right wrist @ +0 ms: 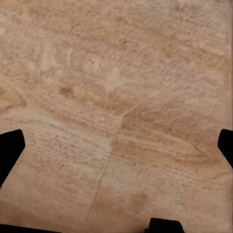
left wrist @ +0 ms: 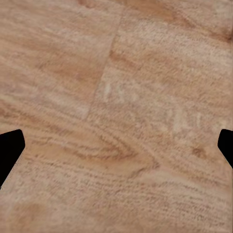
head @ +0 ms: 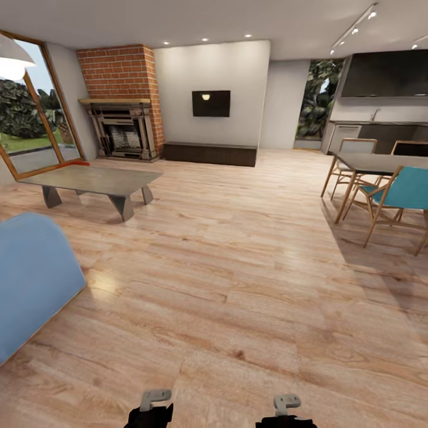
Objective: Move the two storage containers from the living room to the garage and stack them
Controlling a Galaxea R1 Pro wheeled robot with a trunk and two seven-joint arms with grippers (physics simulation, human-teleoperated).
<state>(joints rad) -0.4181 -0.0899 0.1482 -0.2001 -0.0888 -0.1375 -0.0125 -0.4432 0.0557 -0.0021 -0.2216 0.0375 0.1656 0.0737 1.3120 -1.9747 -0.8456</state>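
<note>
Light wood plank flooring (head: 238, 285) runs out ahead of you across the living room, toward a red brick fireplace (head: 122, 101), a black wall-mounted TV (head: 211, 103) and the long low dark-brown cabinet (head: 210, 154) beneath it. To your left stands a low grey coffee table (head: 95, 180), and a thin strip of orange-red (head: 76, 163) peeks out just past its far edge, by the wooden-framed glass door (head: 35, 113); it may be one of the orange-red plastic storage containers, but too little of it shows for you to be sure, and you cannot tell where the second one is. A pale blue sofa arm (head: 32, 279) sits close on your left, and a dining table with wooden chairs, one with a teal seat (head: 410, 189), is well off to your right. Your left gripper (head: 151, 404) and right gripper (head: 288, 407) hang low at the near edge of the head view, both pointed down at bare planks. In each wrist view the dark fingers (left wrist: 9, 148) (right wrist: 9, 148) sit at opposite edges with only floor between them, so both pairs are spread wide and carry nothing. By my reading, you are at the search-and-approach step, with nothing collected. Next, drive the base forward and left around the coffee table, keeping clear of the sofa, until that orange-red strip comes into full view before you reach for anything.
</note>
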